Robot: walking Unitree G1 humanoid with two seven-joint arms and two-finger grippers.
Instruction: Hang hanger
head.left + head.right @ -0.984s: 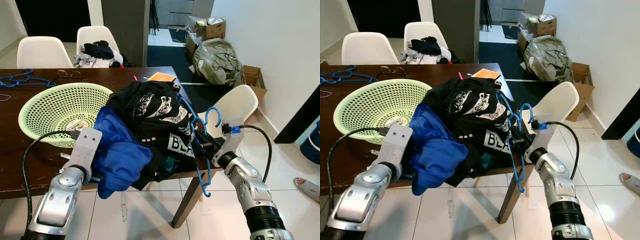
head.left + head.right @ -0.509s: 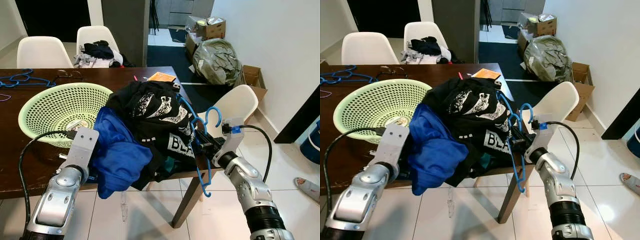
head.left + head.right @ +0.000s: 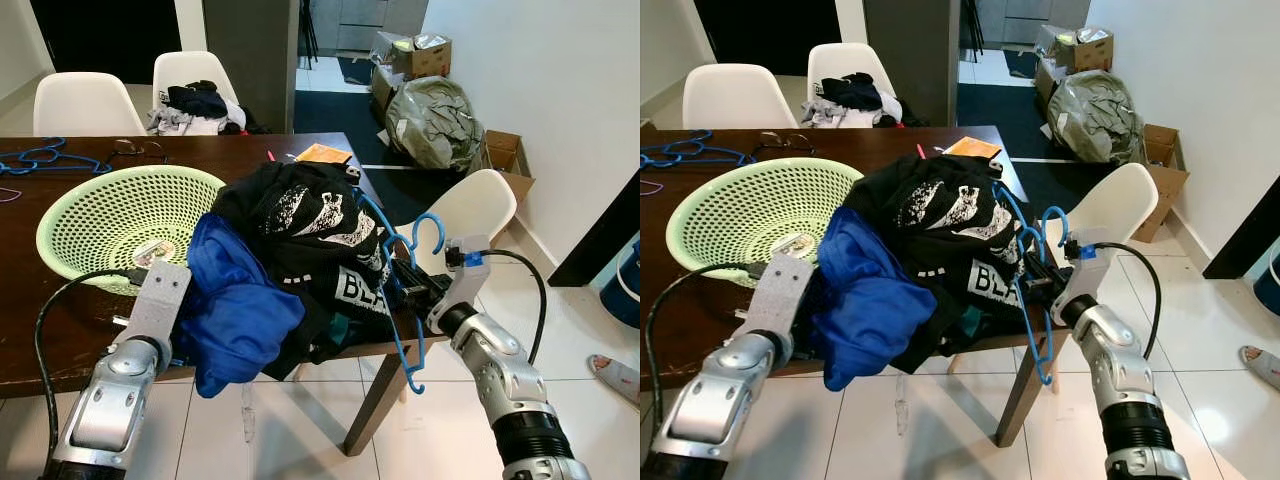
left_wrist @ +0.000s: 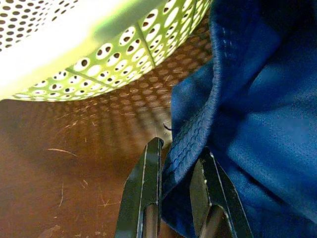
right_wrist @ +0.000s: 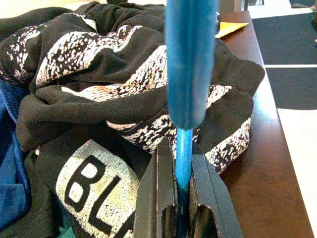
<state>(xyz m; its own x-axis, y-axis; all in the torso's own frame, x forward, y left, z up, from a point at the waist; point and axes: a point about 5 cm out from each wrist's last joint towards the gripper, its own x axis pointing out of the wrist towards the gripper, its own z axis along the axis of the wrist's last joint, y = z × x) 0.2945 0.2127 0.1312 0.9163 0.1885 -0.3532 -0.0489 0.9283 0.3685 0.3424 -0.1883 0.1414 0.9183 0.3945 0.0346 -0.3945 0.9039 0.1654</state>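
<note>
Right pincer [image 5: 182, 198] clamped on blue hanger [image 3: 400, 300]

The only readable lettering was black block capitals "BLA" on the black shirt [image 5: 94, 183], on its fold hanging nearest the table [image 3: 60, 330] edge; the rest was hidden in creases.

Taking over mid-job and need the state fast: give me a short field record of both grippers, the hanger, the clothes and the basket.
right gripper: shut on blue hanger, at the table's right edge
left gripper: open around the hem of blue garment
black shirt: heaped on the table, beside the blue garment
green basket: on the table, left of the clothes
spare blue hangers: far left of table
</note>
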